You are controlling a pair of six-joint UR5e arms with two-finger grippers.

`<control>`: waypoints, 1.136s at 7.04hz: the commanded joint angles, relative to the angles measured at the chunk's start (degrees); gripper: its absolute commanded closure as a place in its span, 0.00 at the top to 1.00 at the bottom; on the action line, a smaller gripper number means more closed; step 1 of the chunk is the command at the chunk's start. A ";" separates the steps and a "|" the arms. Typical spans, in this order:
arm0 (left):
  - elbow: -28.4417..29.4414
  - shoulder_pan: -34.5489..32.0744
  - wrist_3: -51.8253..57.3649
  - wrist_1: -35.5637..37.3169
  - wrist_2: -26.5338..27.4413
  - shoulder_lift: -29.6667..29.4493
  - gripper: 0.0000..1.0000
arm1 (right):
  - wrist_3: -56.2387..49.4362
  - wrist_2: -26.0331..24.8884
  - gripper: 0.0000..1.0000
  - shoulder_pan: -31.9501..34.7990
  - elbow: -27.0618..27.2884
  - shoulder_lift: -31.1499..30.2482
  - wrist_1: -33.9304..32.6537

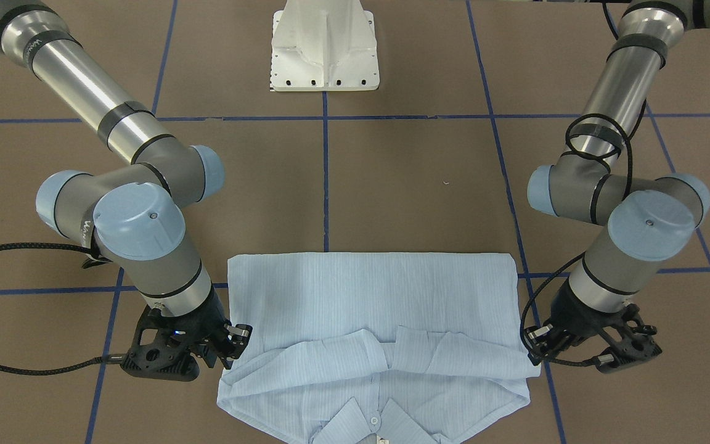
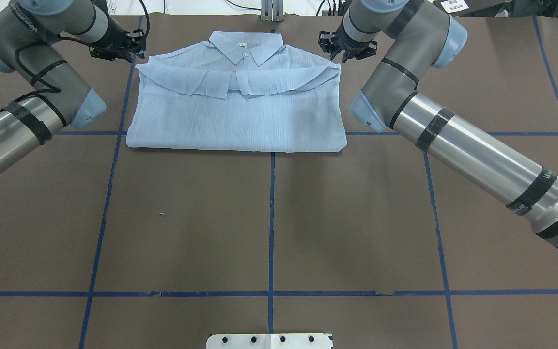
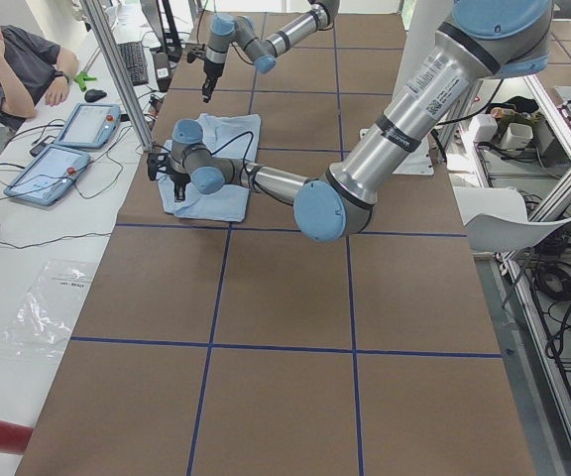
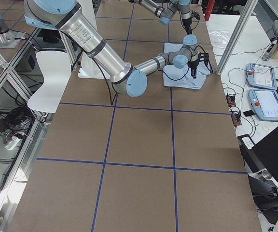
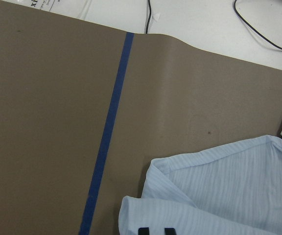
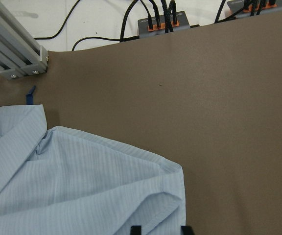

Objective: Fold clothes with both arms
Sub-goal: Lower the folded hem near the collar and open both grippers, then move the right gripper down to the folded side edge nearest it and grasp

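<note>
Two black fingertip ends per wrist view are all that shows of each claw, poking in at the bottom edge with the rest cut off. The left gripper (image 5: 155, 231) has its fingertips (image 5: 142, 230) a little apart. The right gripper (image 6: 160, 229) has them just as far apart. Both read as released, with nothing clamped between the jaws. The tips do not touch cloth. In the overhead view the left claw is partly behind its own arm. The side views are too small to judge either claw.

The pale-blue shirt (image 2: 235, 116) lies folded flat on the brown table (image 2: 356, 218), at the edge far from the white pedestal base (image 1: 324, 55). It sits between the two claws. The collar (image 2: 246, 48) faces away from the robot and is buttoned with a small white button (image 2: 247, 55). The folded-in sleeves (image 2: 230, 82) lie across the chest and meet near the middle. The lower half is folded up over the front, so the hem is hidden. The front-facing view cuts the collar off at its bottom edge.

The left claw hangs at the shirt's shoulder corner on the robot's left, tips over the turned-back shoulder fold. The right claw is at the opposite shoulder corner, also over the fold. Both are near the collar end and well apart from the near folded edge. A blue tape line (image 2: 271, 232) runs from under that edge toward the base.

A seated person (image 3: 8, 59) shows at the side bench, partly cropped
</note>
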 commanded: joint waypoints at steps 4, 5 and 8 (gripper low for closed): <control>-5.92 -0.35 -0.08 1.12 -0.48 3.02 0.99 | -2.81 0.05 1.00 -5.95 14.66 -12.03 0.01; -8.47 -0.35 0.01 1.04 -0.48 5.13 0.99 | -2.28 -0.21 1.00 -7.18 17.83 -14.49 -0.17; -10.16 -0.44 0.01 1.04 -0.48 6.20 0.99 | -2.01 -0.22 1.00 -9.04 21.55 -17.94 -0.43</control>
